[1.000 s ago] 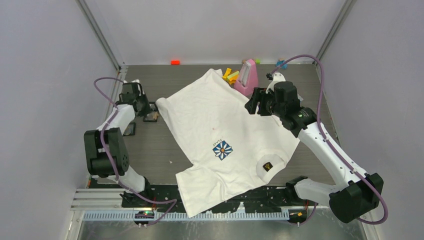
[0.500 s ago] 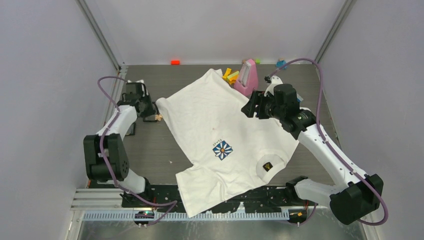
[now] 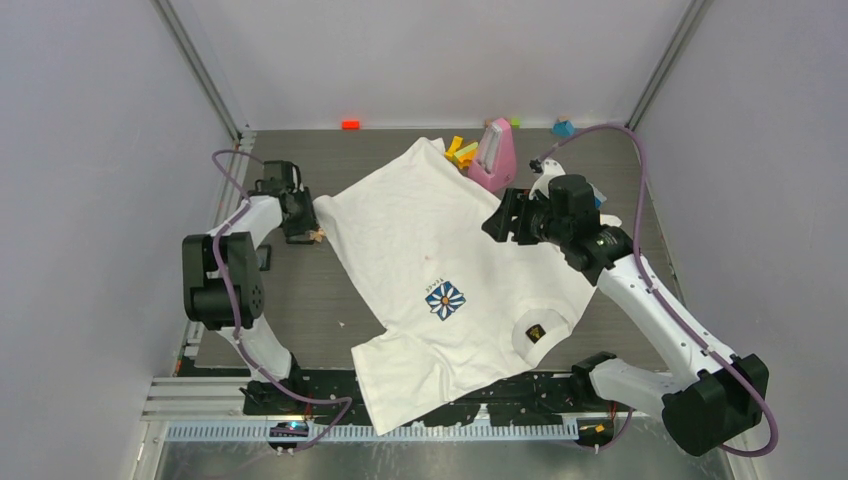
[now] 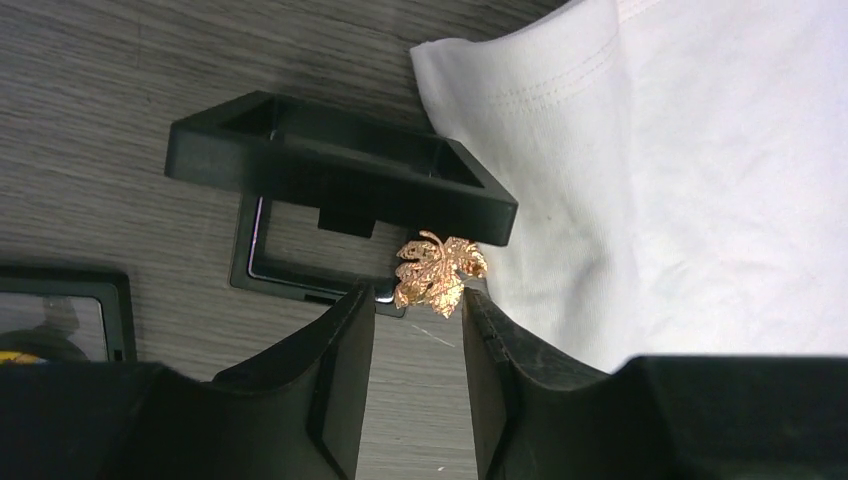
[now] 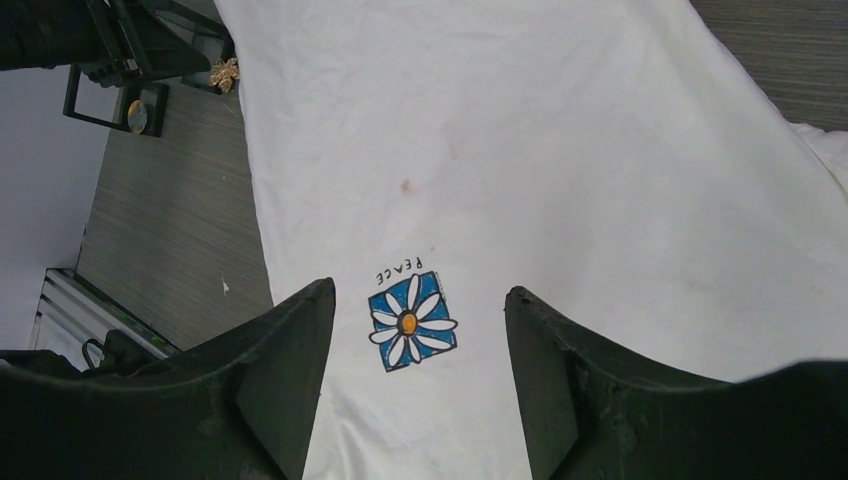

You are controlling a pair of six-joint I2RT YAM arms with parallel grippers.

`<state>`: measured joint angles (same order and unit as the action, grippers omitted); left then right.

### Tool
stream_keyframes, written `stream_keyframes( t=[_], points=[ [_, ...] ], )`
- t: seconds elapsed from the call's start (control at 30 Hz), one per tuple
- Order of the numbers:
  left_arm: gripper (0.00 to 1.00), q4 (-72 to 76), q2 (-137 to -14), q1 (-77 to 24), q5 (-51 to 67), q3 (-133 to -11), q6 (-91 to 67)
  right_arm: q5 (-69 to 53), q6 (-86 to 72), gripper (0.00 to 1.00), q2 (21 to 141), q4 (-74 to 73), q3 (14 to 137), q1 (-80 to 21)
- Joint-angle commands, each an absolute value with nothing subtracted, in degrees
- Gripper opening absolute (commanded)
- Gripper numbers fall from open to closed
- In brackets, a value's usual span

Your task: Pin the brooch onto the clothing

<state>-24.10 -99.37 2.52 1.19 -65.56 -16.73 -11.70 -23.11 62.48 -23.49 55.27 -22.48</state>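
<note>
Clothing [image 3: 440, 250] lies diagonally on the counter [image 3: 300, 310], collar near-right, hem far-left. Left tool [image 4: 416, 296] stands parted, gold leaf brooch [image 4: 438, 272] at its tips, outside the black box [image 4: 340, 165]. Right tool [image 5: 418, 290] gapes above.

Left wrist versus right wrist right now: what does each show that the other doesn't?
Only left wrist: the left fingers with the gold leaf brooch at their tips, close enough to see its veins. Only right wrist: the daisy print and a faint reddish spot on the cloth. Both: the brooch at the edge of the white T-shirt.
</note>
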Motion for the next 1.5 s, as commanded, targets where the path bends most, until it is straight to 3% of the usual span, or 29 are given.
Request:
stream_keyframes(
  t=[0.0, 1.03, 1.17, 1.27, 1.47],
  points=[
    [0.4, -23.0, -101.1, 2.7, 2.0, -68.7, -14.4, -13.0, -24.0, 0.68, 61.4, -20.4, 54.9, -22.3],
    [0.41, -27.0, -108.5, 3.0, 4.6, -73.1, -15.0, -13.4, -24.5, 0.68, 62.3, -19.8, 54.8, -22.3],
    [0.33, -27.3, -108.8, 3.1, 4.6, -73.2, -15.7, -13.4, -24.6, 0.68, 62.5, -19.6, 54.8, -22.3],
    [0.22, -27.4, -107.8, 3.1, 4.6, -72.7, -16.8, -13.4, -24.6, 0.68, 62.6, -19.6, 54.7, -22.3],
    [0.12, -26.6, -103.1, 3.1, 5.7, -70.3, -18.1, -13.2, -24.5, 0.68, 62.9, -19.6, 54.8, -22.3]
  ],
)
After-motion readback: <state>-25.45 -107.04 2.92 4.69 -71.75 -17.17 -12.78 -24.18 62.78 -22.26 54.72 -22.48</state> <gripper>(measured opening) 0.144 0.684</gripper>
